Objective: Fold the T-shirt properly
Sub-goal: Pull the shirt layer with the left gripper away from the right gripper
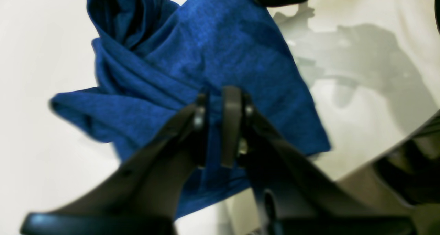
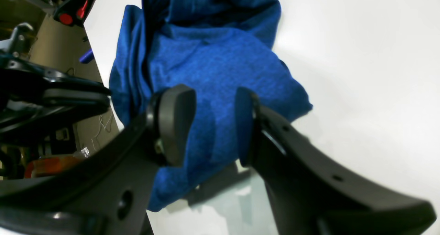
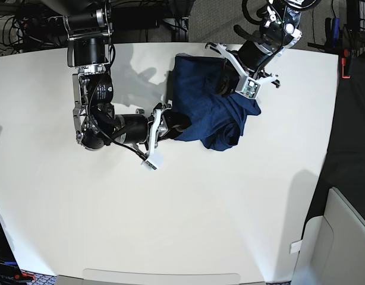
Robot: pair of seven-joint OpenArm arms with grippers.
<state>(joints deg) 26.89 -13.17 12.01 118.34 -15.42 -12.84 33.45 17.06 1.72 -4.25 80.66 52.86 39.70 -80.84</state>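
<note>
The T-shirt is a dark-blue heathered knit, bunched in a rumpled heap at the back middle of the white table. In the left wrist view, my left gripper hovers above the T-shirt, its fingers almost together with no cloth between them. It reaches in from the far right in the base view. My right gripper has its jaws well apart above the T-shirt. In the base view it hovers at the heap's left side.
Cables and stands crowd the far table edge. A white box stands off the table at lower right. A red item sits past the right edge. The right wrist view shows the table's side edge and dark equipment close by.
</note>
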